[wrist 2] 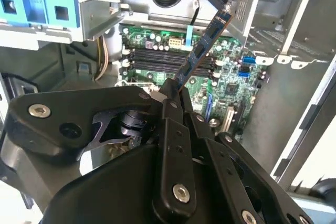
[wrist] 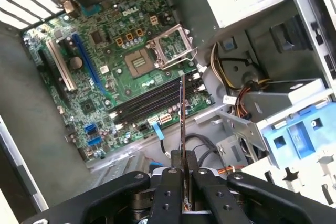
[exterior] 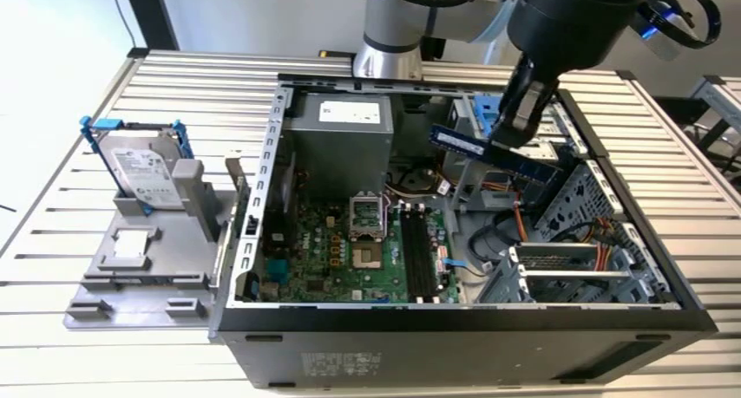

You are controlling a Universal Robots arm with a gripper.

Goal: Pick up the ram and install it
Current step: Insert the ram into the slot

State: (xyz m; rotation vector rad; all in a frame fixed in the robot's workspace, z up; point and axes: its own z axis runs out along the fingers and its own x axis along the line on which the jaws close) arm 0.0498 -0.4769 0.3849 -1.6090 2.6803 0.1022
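Blue ram (wrist 2: 202, 45), apparently firm, in gripper (wrist 2: 171, 92)

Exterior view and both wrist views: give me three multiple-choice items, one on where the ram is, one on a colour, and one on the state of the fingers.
1. Where is the long, thin, dark ram stick?
A. Lying flat outside the case.
B. In the air above the open black metal computer case.
C. Seated upright on the case floor.

2. What colour is the large flat motherboard on the case floor?
A. Green.
B. Red.
C. White.

3. How do the fingers of the black gripper stand?
A. Open, apart from the ram stick.
B. Shut on nothing.
C. Shut on the ram stick.

Key:
1 B, the exterior view shows it tilted, aloft over the case's inside.
2 A, it is green in every view.
3 C, both wrist views show the stick clamped between them.
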